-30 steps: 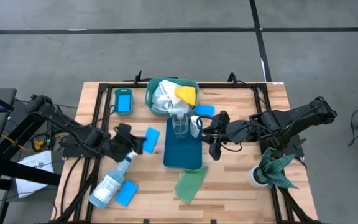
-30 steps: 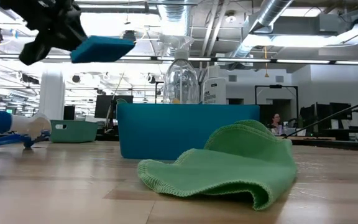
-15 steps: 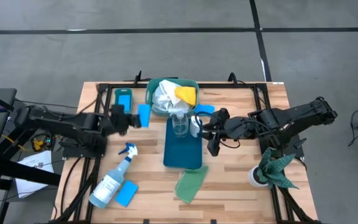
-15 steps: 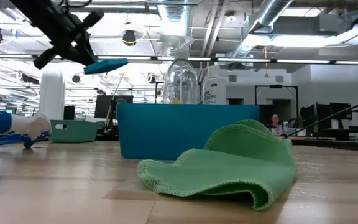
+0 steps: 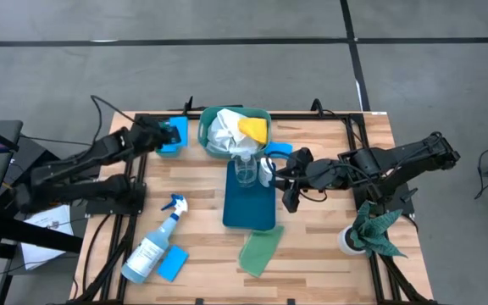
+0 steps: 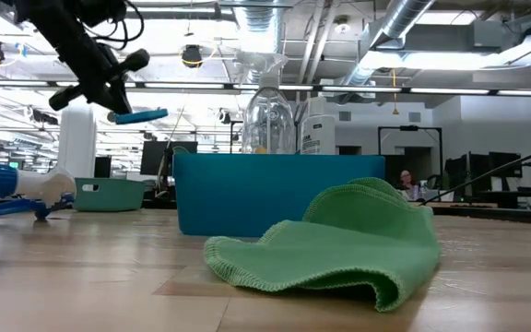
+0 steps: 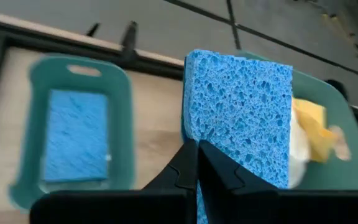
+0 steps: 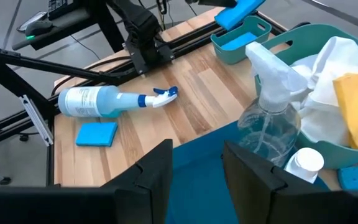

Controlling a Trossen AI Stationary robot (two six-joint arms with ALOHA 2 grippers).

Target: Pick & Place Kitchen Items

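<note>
Since the earlier frames, the left arm has swung from the table's centre-left toward 11 o'clock, carrying its sponge with it; the right arm has not shifted.

Left gripper (image 7: 194, 163): fingers pressed tight on the edge of a blue sponge (image 7: 241, 115), which is held aloft over the small teal tray (image 5: 169, 136) at 11 o'clock. That tray already holds one sponge (image 7: 76, 137).

Right gripper (image 5: 290, 188): hangs at 3 o'clock of the blue bin (image 5: 249, 199), its fingers partly parted with nothing between them, facing a clear spray bottle (image 8: 267, 118) and a small white-capped bottle (image 8: 302, 163) standing in the bin.

Other task items: a blue-trigger spray bottle (image 5: 153, 241) lies on its side at 7 o'clock, just beside another sponge (image 5: 171, 263); a light-green cloth (image 6: 339, 240) lies at 6 o'clock; white and yellow cloths sit in the green bin (image 5: 263, 115) at 12 o'clock, with a further sponge (image 5: 278, 150) just beside it.

Step in hand, judged: placing, namely transport of the held sponge to the small tray. The next move calls for lowering the sponge into the tray beside or atop the one already there, then parting the fingers, so that it settles inside the rim rather than on it.
</note>
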